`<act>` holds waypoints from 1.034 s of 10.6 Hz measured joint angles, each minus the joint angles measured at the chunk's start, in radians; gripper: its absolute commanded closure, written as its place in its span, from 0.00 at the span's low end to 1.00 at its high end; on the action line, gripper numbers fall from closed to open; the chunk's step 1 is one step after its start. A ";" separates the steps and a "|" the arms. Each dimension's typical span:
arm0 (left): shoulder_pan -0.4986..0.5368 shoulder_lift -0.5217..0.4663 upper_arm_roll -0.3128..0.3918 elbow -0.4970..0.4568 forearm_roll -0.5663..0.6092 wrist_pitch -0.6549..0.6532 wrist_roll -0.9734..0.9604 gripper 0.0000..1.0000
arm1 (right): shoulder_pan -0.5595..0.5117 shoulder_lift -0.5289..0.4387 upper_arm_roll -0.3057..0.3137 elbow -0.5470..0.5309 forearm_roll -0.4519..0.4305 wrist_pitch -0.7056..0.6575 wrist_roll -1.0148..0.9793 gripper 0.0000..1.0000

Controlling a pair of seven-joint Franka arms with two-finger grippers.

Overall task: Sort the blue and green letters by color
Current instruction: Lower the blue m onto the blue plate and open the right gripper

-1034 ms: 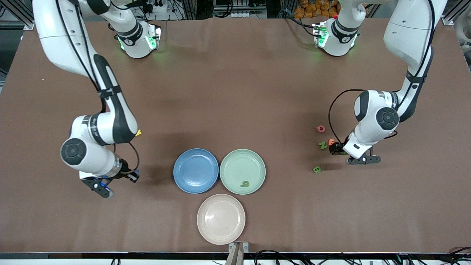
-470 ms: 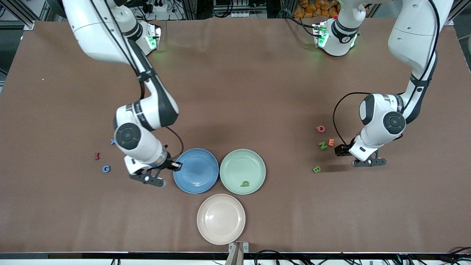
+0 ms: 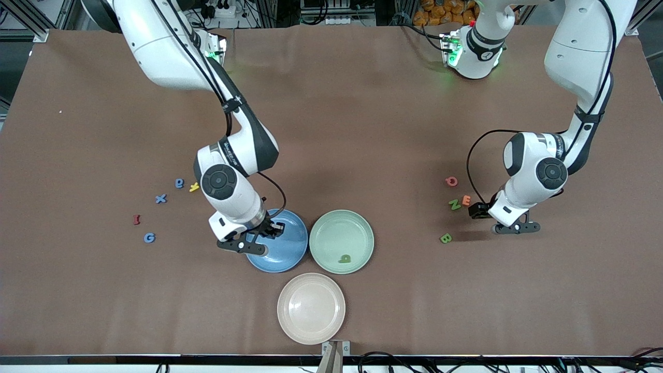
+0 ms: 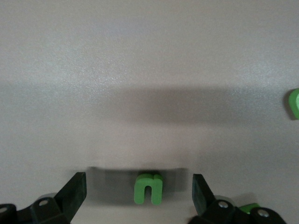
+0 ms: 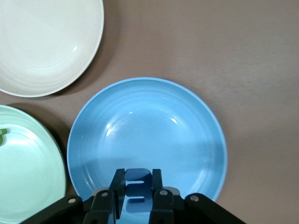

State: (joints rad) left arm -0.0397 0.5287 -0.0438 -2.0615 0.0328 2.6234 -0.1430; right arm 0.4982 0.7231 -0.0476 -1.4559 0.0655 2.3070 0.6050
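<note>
My right gripper (image 3: 246,245) hangs over the rim of the blue plate (image 3: 288,254), shut on a blue letter E (image 5: 138,189) that stands between its fingers (image 5: 117,183) above the plate's bowl (image 5: 149,121). Blue a (image 3: 179,183), x (image 3: 161,198) and G (image 3: 149,238) lie toward the right arm's end. My left gripper (image 3: 513,227) is low over the table and open, with a green u (image 4: 148,188) lying between its fingers (image 4: 74,191), untouched. Green N (image 3: 455,204) and B (image 3: 445,238) lie beside it. A green p (image 3: 344,258) rests in the green plate (image 3: 342,230).
A beige plate (image 3: 311,308) sits nearest the front camera. A yellow letter (image 3: 194,187) and a dark red one (image 3: 136,219) lie among the blue letters. An orange E (image 3: 466,200) and a pink letter (image 3: 451,181) lie by the green N.
My right arm has swung from the right arm's end of the table to over the blue plate, carrying the blue E. The left gripper has shifted slightly and stays open.
</note>
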 measured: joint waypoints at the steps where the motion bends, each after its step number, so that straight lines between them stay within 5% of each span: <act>1: 0.000 0.000 0.000 -0.004 0.000 0.004 0.000 0.00 | 0.006 0.014 0.000 0.001 0.000 0.018 0.000 0.00; 11: -0.004 -0.003 -0.004 -0.023 0.000 0.041 0.000 0.00 | -0.095 0.021 -0.026 0.027 -0.002 -0.008 -0.353 0.00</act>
State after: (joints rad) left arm -0.0441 0.5253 -0.0482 -2.0842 0.0328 2.6641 -0.1432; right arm 0.4032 0.7440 -0.0735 -1.4290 0.0638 2.2995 0.2518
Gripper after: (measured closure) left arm 0.000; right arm 0.000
